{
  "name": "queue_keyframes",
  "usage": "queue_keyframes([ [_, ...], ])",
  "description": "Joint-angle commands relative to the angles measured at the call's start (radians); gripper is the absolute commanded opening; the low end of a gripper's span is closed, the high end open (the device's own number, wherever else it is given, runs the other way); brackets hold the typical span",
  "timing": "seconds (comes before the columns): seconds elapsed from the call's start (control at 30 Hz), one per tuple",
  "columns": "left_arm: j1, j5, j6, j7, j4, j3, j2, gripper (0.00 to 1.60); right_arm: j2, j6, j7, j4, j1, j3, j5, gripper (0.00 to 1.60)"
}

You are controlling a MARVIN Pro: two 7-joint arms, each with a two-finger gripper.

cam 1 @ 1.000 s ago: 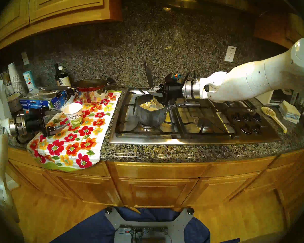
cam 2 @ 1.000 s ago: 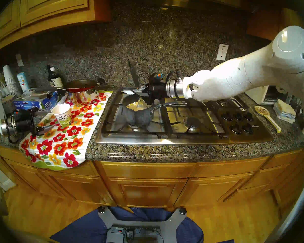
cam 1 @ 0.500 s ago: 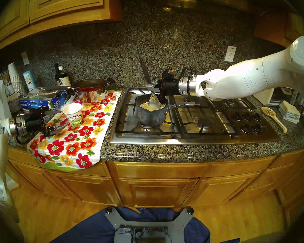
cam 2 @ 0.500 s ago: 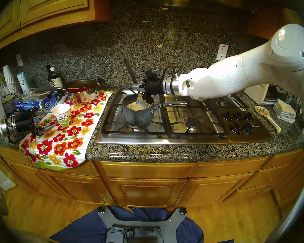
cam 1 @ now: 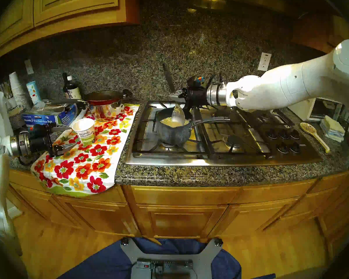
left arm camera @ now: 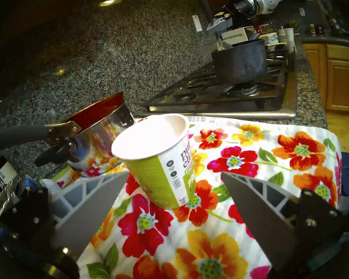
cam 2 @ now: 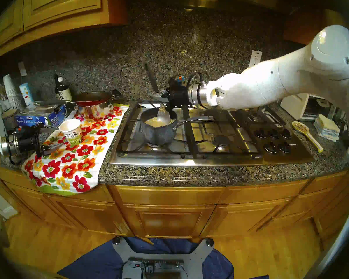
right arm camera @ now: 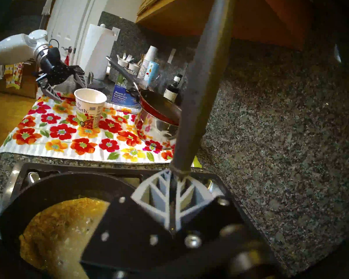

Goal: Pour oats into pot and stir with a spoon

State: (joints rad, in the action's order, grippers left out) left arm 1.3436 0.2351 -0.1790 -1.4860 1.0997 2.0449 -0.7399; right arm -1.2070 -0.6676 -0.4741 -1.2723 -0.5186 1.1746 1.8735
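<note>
The dark grey pot [cam 1: 173, 131] stands on the front left burner with pale oats [cam 1: 172, 122] inside. My right gripper [cam 1: 174, 95] is shut on the spoon just below its black handle [cam 1: 168, 77], which leans up toward the backsplash. The silver spoon bowl [cam 1: 178, 115] hangs in the pot, over the oats at the back right. In the right wrist view the handle [right arm camera: 199, 91] rises from the shut fingers [right arm camera: 159, 194] above the oats [right arm camera: 56, 232]. My left gripper [left arm camera: 174, 173] is open beside the paper cup [left arm camera: 155, 151], not touching it.
The cup stands on a floral towel [cam 1: 79, 167] left of the stove [cam 1: 220, 159]. Behind it a red frying pan [cam 1: 103, 97] rests on a steel pot, by a foil box [cam 1: 46, 118] and a bottle [cam 1: 71, 89]. A yellow ceramic spoon piece [cam 1: 314, 135] lies right of the knobs.
My right gripper has risen and drawn back a little, lifting the spoon bowl out of the oats. The left arm and the cup have stayed still.
</note>
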Motion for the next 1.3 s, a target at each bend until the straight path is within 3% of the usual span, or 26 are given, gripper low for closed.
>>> queue_keyframes([
  [0.0,-0.023,0.019,0.000,0.002,0.015,0.011,0.016,1.60,0.011,-0.024,0.014,0.014,-0.074,-0.015,-0.020,0.00],
  [0.77,-0.023,0.020,0.000,0.002,0.015,0.011,0.016,1.60,0.014,-0.035,0.054,-0.030,-0.143,-0.013,-0.093,0.00],
  [1.27,-0.023,0.021,0.000,0.002,0.014,0.011,0.017,1.60,0.019,-0.116,0.117,-0.081,-0.160,0.001,-0.194,0.00],
])
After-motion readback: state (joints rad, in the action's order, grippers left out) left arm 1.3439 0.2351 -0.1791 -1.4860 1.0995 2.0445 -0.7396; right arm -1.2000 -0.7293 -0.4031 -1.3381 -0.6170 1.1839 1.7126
